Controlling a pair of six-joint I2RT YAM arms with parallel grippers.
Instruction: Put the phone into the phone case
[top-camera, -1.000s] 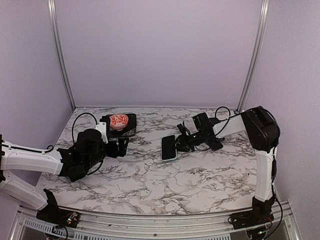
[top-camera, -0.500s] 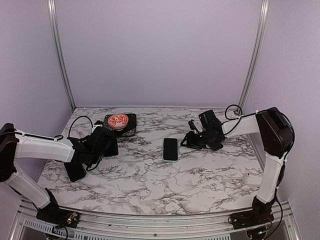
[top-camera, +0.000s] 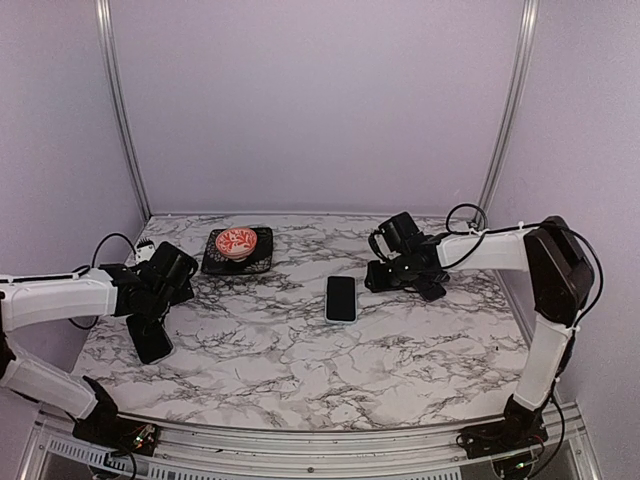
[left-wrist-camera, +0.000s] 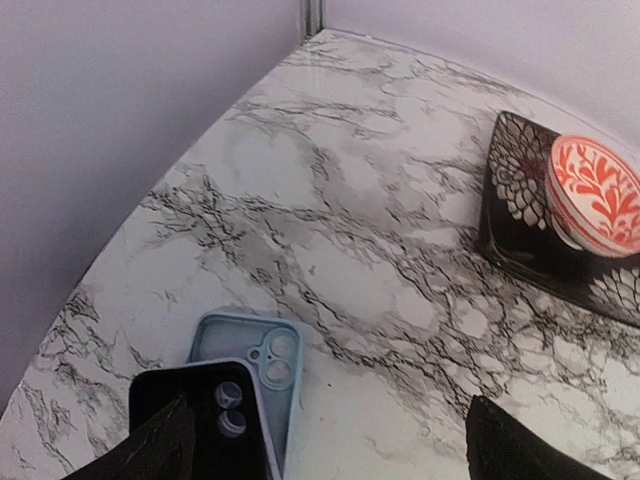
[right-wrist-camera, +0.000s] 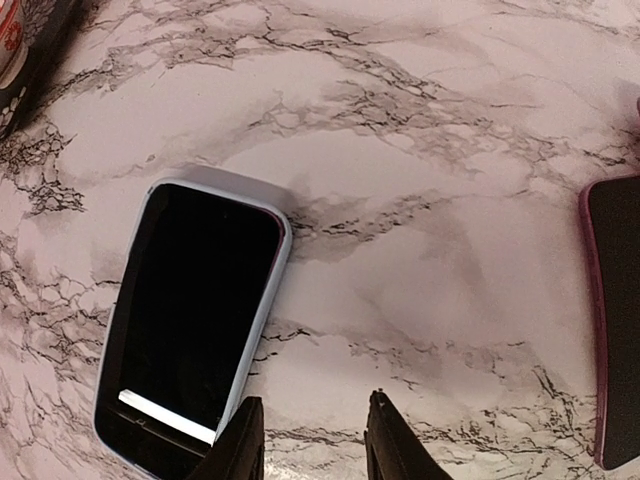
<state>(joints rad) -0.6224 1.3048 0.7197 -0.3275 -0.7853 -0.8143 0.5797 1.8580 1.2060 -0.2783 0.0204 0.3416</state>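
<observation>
At frame centre on the worktop (top-camera: 300, 360), the phone (top-camera: 341, 298) sits in its pale-blue phone case (right-wrist-camera: 215, 181). The right claw (right-wrist-camera: 312, 445) has backed away, slightly parted and empty. The left claw (left-wrist-camera: 325, 450) has retreated left, wide open. A pink-edged slab (right-wrist-camera: 612, 320) is cut off at right.

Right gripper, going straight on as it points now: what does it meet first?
Most likely bare marble tabletop: the right gripper aims just beside the phone, not at it. Depth is unclear.

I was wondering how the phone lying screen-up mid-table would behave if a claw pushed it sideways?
The phone lies flat on the smooth-looking marble table, so it would probably slide rather than tip. It looks thin and rigid, so it likely offers little edge to pinch. Its glossy front may be slippery.
</observation>
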